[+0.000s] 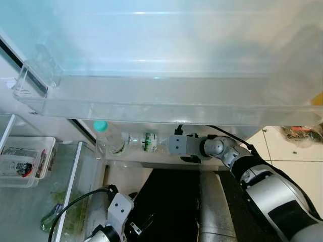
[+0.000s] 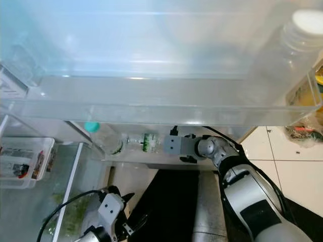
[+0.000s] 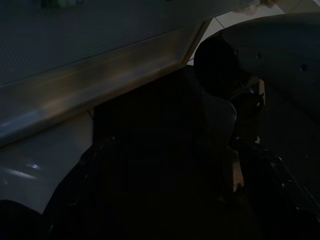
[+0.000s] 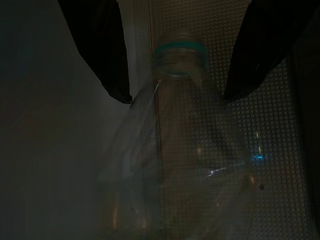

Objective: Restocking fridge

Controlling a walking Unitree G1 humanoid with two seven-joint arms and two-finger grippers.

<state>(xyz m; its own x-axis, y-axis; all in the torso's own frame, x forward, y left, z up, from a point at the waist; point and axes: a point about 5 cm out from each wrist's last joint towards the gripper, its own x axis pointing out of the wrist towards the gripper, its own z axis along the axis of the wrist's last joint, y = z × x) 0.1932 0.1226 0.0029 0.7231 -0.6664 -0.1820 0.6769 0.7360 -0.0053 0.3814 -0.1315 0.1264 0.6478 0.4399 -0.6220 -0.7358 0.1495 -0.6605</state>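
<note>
A clear plastic bottle (image 1: 121,141) with a teal cap (image 1: 100,126) stands upright beside a green-labelled one lying sideways, just below the big clear door bin (image 1: 151,106). My right gripper (image 1: 153,143) reaches in from the right and is open around the lying bottle's neck. In the right wrist view the two black fingers (image 4: 107,55) flank the bottle (image 4: 185,165), with its teal neck ring (image 4: 179,49) between them. A lower door shelf edge (image 1: 151,160) runs right under the bottle. My left gripper (image 1: 136,224) hangs idle low down by the fridge.
A clear box of packets (image 1: 25,161) sits on a fridge shelf at the left, with greens (image 1: 65,214) in the drawer below it. A white-lidded jar (image 2: 303,35) stands at the door bin's right end. Tiled floor (image 1: 292,151) lies to the right.
</note>
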